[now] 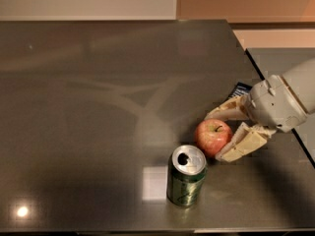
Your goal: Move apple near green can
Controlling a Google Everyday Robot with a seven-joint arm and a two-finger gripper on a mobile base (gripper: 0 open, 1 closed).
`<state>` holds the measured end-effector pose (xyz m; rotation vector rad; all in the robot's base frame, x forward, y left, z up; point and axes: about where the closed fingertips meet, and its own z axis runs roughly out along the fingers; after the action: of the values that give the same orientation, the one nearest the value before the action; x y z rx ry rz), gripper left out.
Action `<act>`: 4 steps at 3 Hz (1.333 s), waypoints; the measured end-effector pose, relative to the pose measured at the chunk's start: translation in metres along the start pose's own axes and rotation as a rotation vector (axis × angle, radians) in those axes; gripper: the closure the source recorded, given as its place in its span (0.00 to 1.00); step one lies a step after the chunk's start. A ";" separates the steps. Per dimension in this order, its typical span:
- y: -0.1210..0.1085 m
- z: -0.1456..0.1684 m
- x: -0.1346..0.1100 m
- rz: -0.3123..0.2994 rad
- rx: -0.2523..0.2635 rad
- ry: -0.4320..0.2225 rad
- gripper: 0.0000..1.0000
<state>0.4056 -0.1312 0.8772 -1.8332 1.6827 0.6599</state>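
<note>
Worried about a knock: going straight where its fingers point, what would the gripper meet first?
The gripper, at the right of the dark table, holds the small round red apple; past it, probably the green metal drink can, depth unclear.

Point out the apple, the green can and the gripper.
apple (211, 134): camera view, its red front.
green can (185, 188): camera view, its green side.
gripper (214, 137): camera view, between its fingertips, clasping the apple from the right.

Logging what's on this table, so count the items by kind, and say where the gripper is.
apple: 1, held in the gripper at the table's right, beside the can
green can: 1
dark blue packet: 1, mostly hidden behind the gripper
Total: 3
</note>
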 end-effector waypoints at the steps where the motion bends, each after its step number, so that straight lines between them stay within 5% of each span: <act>1: 0.012 0.004 0.002 -0.005 -0.035 -0.019 1.00; 2: 0.016 0.007 0.006 0.000 -0.063 -0.029 1.00; 4: 0.021 0.013 0.015 0.003 -0.089 -0.026 0.59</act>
<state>0.3862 -0.1340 0.8556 -1.8754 1.6632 0.7679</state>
